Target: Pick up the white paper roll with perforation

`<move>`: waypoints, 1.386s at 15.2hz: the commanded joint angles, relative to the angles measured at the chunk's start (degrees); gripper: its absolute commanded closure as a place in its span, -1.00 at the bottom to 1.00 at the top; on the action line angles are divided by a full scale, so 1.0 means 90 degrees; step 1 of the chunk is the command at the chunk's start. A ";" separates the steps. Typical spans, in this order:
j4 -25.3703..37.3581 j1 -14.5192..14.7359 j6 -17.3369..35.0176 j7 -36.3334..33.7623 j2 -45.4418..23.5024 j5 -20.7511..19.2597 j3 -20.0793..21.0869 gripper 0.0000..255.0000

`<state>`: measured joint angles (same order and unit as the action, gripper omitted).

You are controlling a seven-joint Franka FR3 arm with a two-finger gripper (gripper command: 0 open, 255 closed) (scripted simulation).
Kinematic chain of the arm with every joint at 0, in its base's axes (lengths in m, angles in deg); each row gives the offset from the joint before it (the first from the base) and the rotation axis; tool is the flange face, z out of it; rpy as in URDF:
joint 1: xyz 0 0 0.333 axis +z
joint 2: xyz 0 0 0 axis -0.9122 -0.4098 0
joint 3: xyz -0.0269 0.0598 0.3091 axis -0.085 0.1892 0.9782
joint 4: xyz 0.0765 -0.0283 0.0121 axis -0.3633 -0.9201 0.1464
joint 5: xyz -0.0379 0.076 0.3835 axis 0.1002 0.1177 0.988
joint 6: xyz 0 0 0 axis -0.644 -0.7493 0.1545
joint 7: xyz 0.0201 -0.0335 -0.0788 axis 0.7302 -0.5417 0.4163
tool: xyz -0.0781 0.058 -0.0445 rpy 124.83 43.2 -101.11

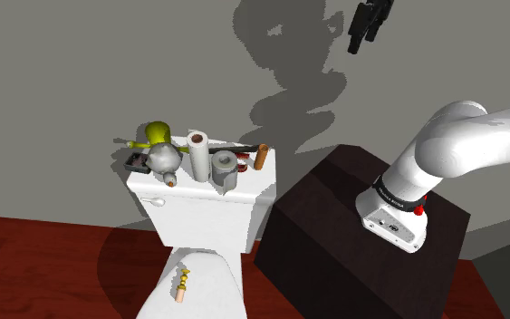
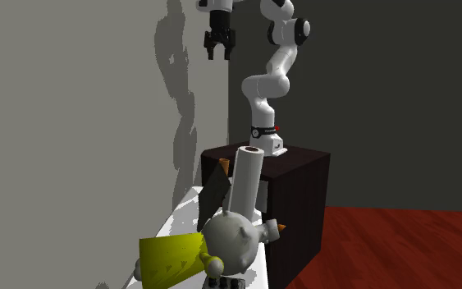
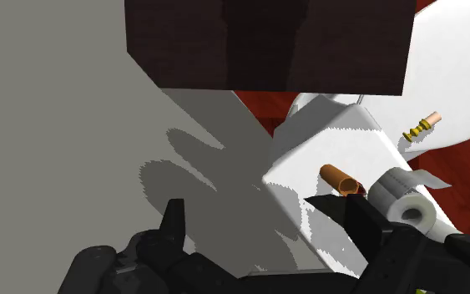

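The tall white paper roll (image 1: 197,156) with a brown core stands upright on the flat top of a white toilet tank (image 1: 203,207), about midway along it. In the shoulder view a round grey lumpy figure (image 1: 164,160) is just beside the roll on that view's left, and a shorter grey roll with a loose flap (image 1: 223,169) is just beside it on the right. Whether either one touches the roll cannot be told. In the second exterior view the tall roll (image 2: 248,176) rises above the grey figure (image 2: 233,238), with a yellow-green faceted thing (image 2: 171,259) nearer the camera.

The all-black two-finger gripper (image 1: 359,43) hangs high near the grey wall (image 1: 62,72), well above the roll and off to the shoulder view's right, well apart from it. Its fingers stand apart and hold nothing. The second exterior view shows the gripper (image 2: 218,56) pointing down near the top edge, far above the tank. In the wrist view the gripper (image 3: 266,225) looks down past the wall onto the tank's end, where a brown cylinder (image 3: 339,178) lies next to the shorter grey roll (image 3: 406,205).

Farther out, a small beige and yellow peg (image 1: 183,281) lies on the white toilet lid (image 1: 212,294). The dark brown box stand (image 1: 334,245) sits to the tank's right in the shoulder view and carries the white arm (image 1: 461,149) over a red-brown floor (image 1: 35,263).
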<state>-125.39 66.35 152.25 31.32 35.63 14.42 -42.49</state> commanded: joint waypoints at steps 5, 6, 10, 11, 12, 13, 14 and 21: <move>-0.0554 0.0123 0.0734 -0.0409 -0.0189 0.0292 0.0295 -1.00; -0.0674 0.0155 0.0926 -0.0509 -0.0261 0.0364 0.0373 -1.00; -0.1075 0.0287 0.1728 -0.0902 -0.0655 0.0641 0.0695 -1.00; -0.1154 0.0319 0.1937 -0.0998 -0.0780 0.0706 0.0779 -1.00; -0.1225 0.0349 0.2148 -0.1094 -0.0916 0.0769 0.0864 -1.00; -0.1286 0.0379 0.2361 -0.1190 -0.1063 0.0828 0.0949 -1.00; -0.1338 0.0408 0.2577 -0.1287 -0.1221 0.0884 0.1035 -1.00; -0.1437 0.0538 0.4108 -0.1991 -0.2603 0.1123 0.1657 -1.00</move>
<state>-138.75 71.24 187.14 14.26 14.52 24.48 -28.29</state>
